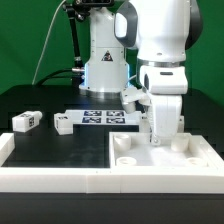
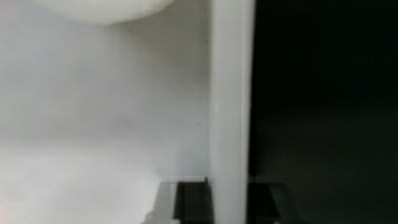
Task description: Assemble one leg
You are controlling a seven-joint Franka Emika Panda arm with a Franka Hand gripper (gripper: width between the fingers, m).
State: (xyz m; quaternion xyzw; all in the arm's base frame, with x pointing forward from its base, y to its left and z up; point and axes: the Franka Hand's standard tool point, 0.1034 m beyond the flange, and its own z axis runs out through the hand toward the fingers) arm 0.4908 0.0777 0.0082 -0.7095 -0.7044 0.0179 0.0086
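Observation:
My gripper [image 1: 160, 130] points down over the far edge of the large white square tray-like part [image 1: 150, 172]. In the wrist view the gripper [image 2: 228, 205] is shut on the part's raised rim, a narrow white bar running straight out from between the two dark fingers [image 2: 187, 203]. The bar is the tray-like part's edge [image 2: 89, 110], with black table on the other side. A round corner hole [image 2: 107, 8] shows beyond it. In the exterior view the gripped stretch of rim is mostly hidden by the hand.
Two loose white legs with tags [image 1: 25, 121] [image 1: 63, 124] lie on the black table at the exterior view's left. The marker board [image 1: 105, 117] lies in front of the robot base [image 1: 105, 65]. A low white wall [image 1: 55, 181] runs along the front and left.

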